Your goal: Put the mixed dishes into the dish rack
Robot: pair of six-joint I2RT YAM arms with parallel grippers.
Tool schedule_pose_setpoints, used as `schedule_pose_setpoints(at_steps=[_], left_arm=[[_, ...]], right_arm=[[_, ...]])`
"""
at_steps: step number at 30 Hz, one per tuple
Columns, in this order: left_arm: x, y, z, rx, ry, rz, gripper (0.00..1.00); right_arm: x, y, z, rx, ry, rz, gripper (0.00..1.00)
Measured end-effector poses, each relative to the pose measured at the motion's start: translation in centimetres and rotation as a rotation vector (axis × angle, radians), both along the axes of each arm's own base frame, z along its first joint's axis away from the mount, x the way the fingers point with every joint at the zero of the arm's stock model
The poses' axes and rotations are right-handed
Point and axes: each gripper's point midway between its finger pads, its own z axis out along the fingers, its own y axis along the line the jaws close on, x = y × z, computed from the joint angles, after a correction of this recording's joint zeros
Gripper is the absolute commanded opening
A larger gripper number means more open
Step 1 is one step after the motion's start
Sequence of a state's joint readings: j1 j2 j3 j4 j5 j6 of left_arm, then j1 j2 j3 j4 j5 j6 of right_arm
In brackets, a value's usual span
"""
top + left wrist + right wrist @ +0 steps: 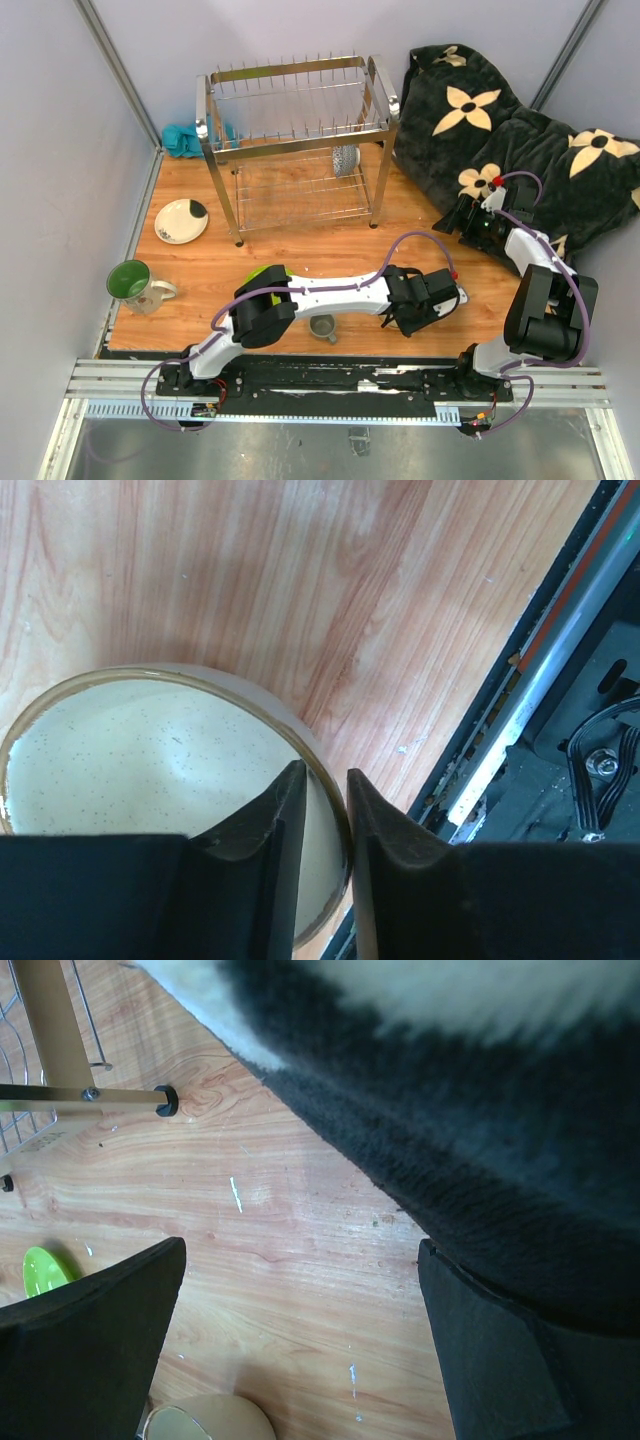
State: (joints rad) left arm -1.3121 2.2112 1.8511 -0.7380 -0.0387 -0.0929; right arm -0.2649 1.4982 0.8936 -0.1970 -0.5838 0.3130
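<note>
The left gripper straddles the rim of the cream-yellow bowl. One finger sits inside the bowl and the other outside, with the jaws drawn in to pinch the bowl wall at its 4 o'clock edge. The bowl rests on the wooden table at roughly 4 o'clock from the table centre, next to the near rail.

The right gripper has its jaws spread wide and holds nothing. It hangs over the edge of the black blanket at 3 o'clock.

The dish rack stands at 12 o'clock. A blue-patterned small bowl is on edge at the right end of its lower tier.

The cream plate with black patch lies flat at 10 o'clock. The white mug with green inside stands upright at 8 o'clock. The lime-green plate lies near the centre, partly covered by the left arm. The small grey mug stands at 6 o'clock, just below that arm.

A teal cloth lies behind the rack's left legs.
</note>
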Motion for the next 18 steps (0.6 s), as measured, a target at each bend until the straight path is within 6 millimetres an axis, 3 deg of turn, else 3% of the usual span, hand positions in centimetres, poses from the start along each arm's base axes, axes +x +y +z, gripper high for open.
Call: schedule_pose_setpoints(at_steps=[3,4,13,18], left_arm=[[-0.1,0.0,0.0,-0.001,0.005,-0.003,0.03],[-0.1,0.0,0.2,0.000,0.002,-0.004,0.01],[1.4,0.3,1.6,-0.072,0.045,0.060,0.01],[6.2,4.2,3.9,-0.200,0.171,0.236,0.00]], right_arm=[[0.0,0.0,0.0,0.000,-0.001,0.000,1.00],[0.0,0.0,0.0,0.000,-0.001,0.000,1.00],[0.1,0.0,-0.1,0.005,-0.006,0.002,1.00],[0.0,0.1,-0.2,0.012,-0.009,0.006,1.00]])
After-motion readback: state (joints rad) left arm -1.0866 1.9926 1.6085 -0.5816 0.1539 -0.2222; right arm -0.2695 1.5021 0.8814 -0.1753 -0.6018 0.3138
